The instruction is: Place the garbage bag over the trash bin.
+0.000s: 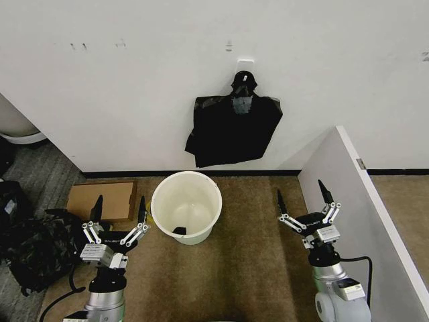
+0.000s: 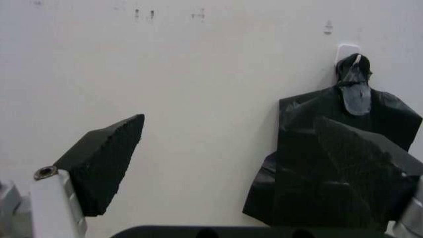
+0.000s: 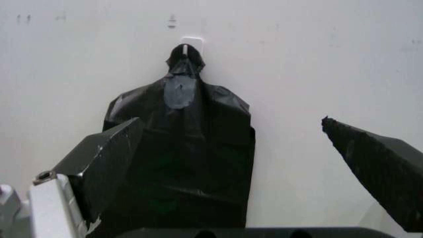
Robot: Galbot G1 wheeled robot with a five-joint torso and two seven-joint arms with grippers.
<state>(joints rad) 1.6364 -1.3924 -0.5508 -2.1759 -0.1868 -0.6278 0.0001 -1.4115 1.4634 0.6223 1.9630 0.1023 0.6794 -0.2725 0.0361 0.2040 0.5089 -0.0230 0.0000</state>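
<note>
The garbage bag (image 1: 231,131) hangs flat on the white wall from a hook, black and glossy, with a knotted bundle at its top. The bag (image 2: 297,114) faces the left wrist camera, and the bag (image 3: 191,129) also faces the right wrist camera. Below it on the carpet stands the round cream-white trash bin (image 1: 201,231), open-topped, with a small dark scrap inside. My left gripper (image 1: 120,201) (image 2: 229,119) is open, raised and left of the bin. My right gripper (image 1: 301,188) (image 3: 230,120) is open, raised and right of it. Both hold nothing.
A flat cardboard box (image 1: 100,200) lies left of the bin by the wall. A dark camouflage backpack (image 1: 37,251) sits at the far left. A white partition panel (image 1: 348,194) runs along the right, close to my right arm.
</note>
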